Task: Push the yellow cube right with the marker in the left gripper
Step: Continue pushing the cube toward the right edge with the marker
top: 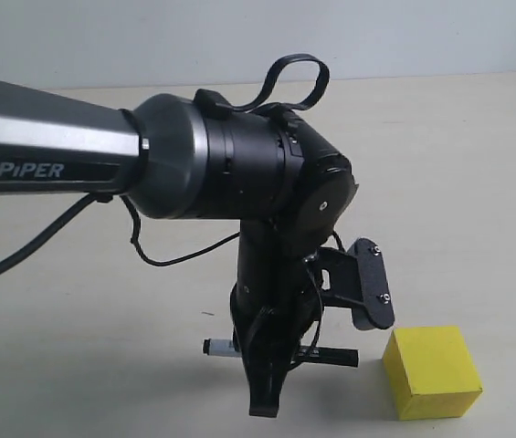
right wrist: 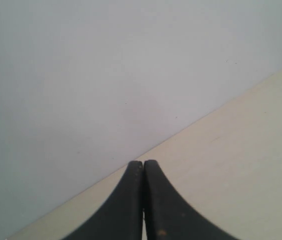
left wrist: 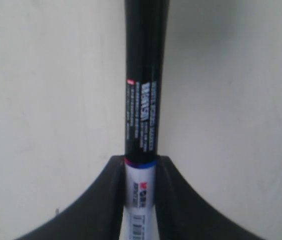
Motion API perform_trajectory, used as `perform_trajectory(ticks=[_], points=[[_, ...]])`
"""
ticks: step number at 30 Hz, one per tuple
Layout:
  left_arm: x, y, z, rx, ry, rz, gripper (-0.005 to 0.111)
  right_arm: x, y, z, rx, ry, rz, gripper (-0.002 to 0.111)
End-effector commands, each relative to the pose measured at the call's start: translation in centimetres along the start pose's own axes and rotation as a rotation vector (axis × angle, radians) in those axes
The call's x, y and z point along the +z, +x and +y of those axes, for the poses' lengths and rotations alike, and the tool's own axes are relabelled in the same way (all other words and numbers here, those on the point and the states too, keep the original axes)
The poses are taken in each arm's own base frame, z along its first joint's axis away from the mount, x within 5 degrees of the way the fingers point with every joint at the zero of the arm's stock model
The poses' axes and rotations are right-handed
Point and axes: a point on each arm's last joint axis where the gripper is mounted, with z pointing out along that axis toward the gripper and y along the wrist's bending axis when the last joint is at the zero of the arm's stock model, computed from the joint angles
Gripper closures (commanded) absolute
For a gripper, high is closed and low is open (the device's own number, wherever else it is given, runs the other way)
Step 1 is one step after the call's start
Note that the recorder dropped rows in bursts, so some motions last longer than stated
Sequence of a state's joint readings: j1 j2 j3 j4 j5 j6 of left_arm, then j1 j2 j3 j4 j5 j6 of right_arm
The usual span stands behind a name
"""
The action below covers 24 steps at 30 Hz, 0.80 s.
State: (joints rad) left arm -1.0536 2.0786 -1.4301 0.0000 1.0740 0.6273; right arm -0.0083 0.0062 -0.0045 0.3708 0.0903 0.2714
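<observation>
Left gripper [left wrist: 140, 164] clamps the marker [top: 335, 356], which lies level and low by the table [top: 477, 164]. The marker's black end points at the cube [top: 431, 371], near it but with a small gap showing. The cube sits on the table, right of the gripper. Right gripper [right wrist: 143, 167]: jaws pressed together, nothing between.

The desk [top: 477, 182] is flat, smooth and pale cream, with soft grey shadows on it. A bright yellow cube [top: 432, 371] sits right on it, flat on one face, at the lower right of the exterior view.
</observation>
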Motion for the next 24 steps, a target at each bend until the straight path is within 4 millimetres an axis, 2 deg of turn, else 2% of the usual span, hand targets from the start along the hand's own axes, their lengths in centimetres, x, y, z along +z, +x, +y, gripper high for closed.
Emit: perform_trajectory(ticks=[1, 9, 13, 18, 24], points=[[-0.3, 1.0, -0.3, -0.038, -0.078, -0.051, 0.107, 0.0, 0.1, -0.1, -0.014, 0.002, -0.007, 0.108], [-1.2, 2.7, -1.5, -0.171, -0.232, -0.305, 0.107, 0.0, 0.1, -0.1, -0.014, 0.002, -0.007, 0.108], [-0.5, 3.1, -1.8, -0.206, -0.192, -0.242, 0.107, 0.0, 0.1, -0.1, -0.014, 0.002, -0.007, 0.108], [0.6, 3.4, -2.1, -0.161, -0.154, -0.157, 0.107, 0.0, 0.1, -0.1, -0.014, 0.002, -0.007, 0.108], [1.6, 2.9, -1.7, -0.160, -0.129, -0.107, 0.107, 0.0, 0.1, -0.1, -0.014, 0.002, -0.007, 0.108]])
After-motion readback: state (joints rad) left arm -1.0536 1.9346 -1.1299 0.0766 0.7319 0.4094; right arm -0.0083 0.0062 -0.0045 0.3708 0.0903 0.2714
